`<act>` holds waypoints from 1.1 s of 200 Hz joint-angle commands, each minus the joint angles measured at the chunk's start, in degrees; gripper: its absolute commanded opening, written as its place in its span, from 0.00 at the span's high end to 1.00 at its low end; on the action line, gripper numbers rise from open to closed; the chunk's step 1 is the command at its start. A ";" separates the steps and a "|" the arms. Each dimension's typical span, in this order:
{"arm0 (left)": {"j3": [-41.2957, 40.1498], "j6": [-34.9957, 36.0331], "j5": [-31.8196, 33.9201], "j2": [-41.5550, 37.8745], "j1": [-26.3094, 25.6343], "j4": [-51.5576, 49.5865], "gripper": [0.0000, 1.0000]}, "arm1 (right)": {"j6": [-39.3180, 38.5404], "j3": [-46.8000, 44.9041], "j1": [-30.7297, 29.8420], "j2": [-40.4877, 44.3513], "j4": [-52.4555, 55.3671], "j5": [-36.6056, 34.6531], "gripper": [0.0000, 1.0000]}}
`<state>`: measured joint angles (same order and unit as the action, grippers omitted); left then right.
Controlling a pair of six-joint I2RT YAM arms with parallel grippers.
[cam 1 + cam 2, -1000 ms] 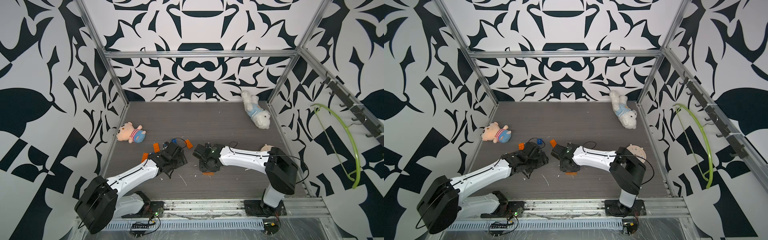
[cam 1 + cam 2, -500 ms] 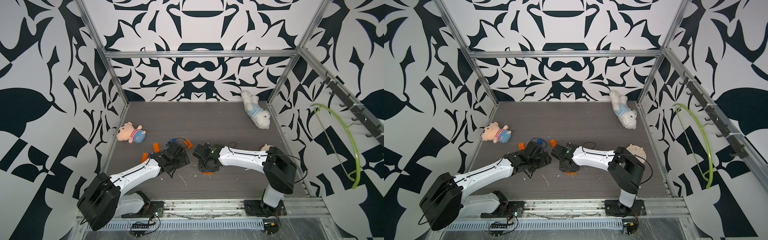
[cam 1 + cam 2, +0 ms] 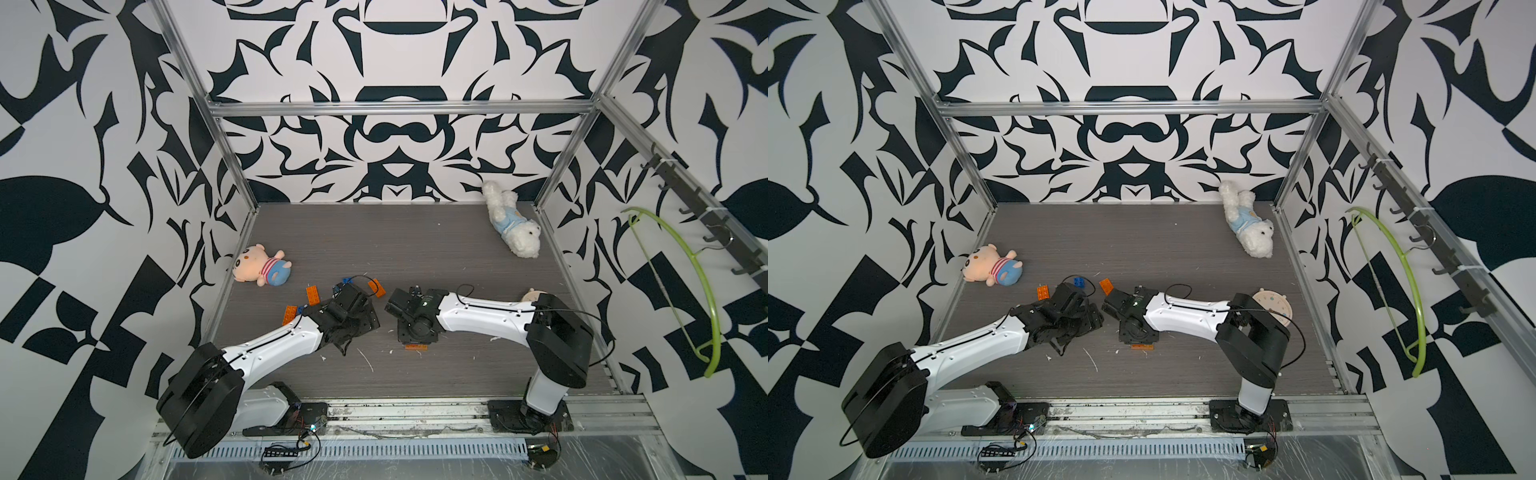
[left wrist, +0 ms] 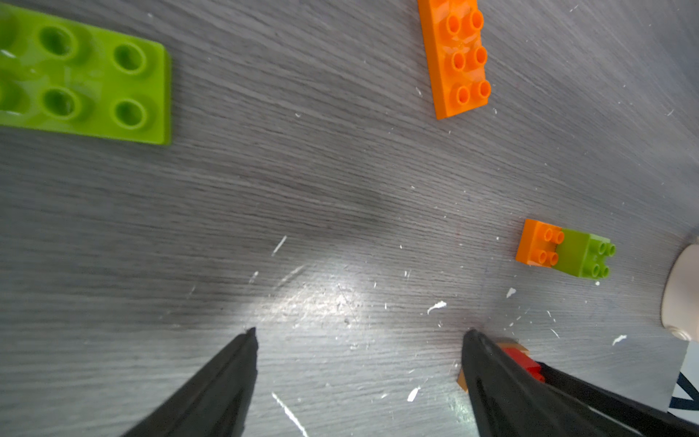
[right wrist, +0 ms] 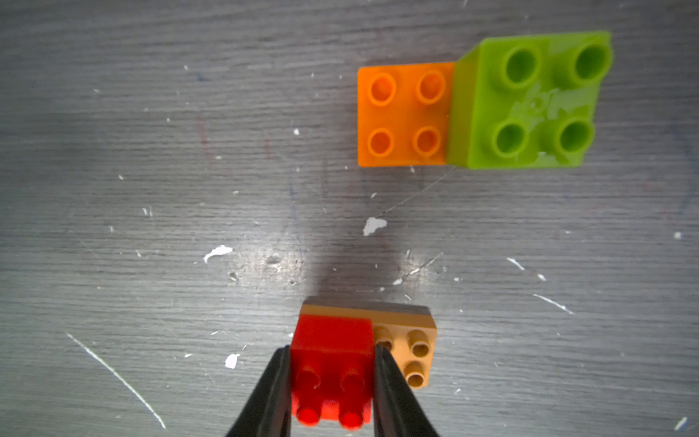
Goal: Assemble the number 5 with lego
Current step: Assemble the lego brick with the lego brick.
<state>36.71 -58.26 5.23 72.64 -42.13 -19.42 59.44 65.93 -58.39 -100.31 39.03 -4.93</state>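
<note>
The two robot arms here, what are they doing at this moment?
The right gripper is shut on a red brick that seems to sit on a tan brick. The left gripper hangs open above the table, holding nothing. An orange and lime green pair lies close by; a lime green plate and an orange plate lie loose.

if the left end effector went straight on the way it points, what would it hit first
probably just the bare table: the open left end effector aims into the gap between the lime green brick and the long orange brick, though depth is unclear
</note>
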 commanded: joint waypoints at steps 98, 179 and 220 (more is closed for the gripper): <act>2.41 0.13 1.34 2.43 -0.15 -3.13 0.09 | 2.86 -0.81 -1.81 -1.59 0.76 -1.22 0.68; 2.32 -0.76 3.63 1.30 -0.15 -4.91 0.09 | 1.29 -4.02 -1.81 -2.29 0.44 0.25 0.71; 2.37 -1.15 5.13 0.83 -0.15 -6.24 0.08 | 1.07 -5.55 -1.90 -4.26 0.12 0.31 0.72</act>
<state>37.91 -58.89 8.60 74.37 -42.13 -23.11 60.93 64.42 -60.12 -100.62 37.67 -5.56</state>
